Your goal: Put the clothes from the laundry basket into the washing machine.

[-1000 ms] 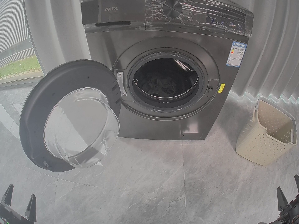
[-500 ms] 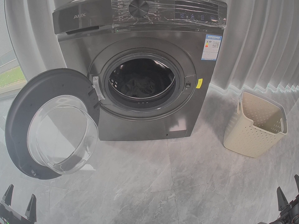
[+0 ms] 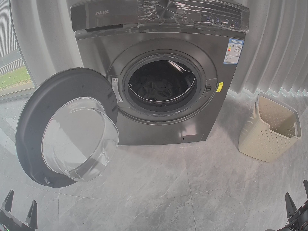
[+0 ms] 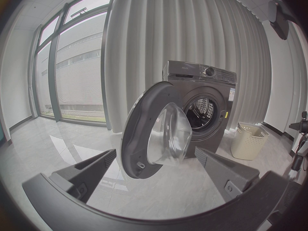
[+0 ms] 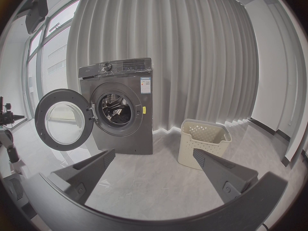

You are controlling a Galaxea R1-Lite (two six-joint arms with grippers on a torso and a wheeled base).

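Your left gripper (image 3: 20, 206) is held well above the grey tiled floor (image 3: 154, 190), its two fingers spread wide apart with nothing between them. Your right gripper (image 3: 296, 191) is level with it on the other side, equally wide open and holding nothing. The front-loading washing machine (image 3: 154, 130) stands ahead of both grippers and well apart from them, slightly nearer the left gripper's line than the right one's. Its round door (image 3: 35, 119) is swung fully open on the hinge side, directly ahead of the left gripper, with the clear glass bowl (image 3: 80, 138) bulging toward you. Dark clothes (image 3: 157, 90) lie in a crumpled heap on the bottom of the drum (image 3: 141, 76), seen through the open port. The cream perforated laundry basket (image 3: 256, 141) stands upright on the floor ahead of the right gripper, beside the machine's right flank but not touching it; its dotted inner walls face you. Clear plastic film (image 3: 192, 12) wraps the control panel. A pleated white curtain (image 3: 276, 39) hangs behind the machine and the basket, and a window (image 3: 9, 77) lies beyond the door on the left gripper's side.
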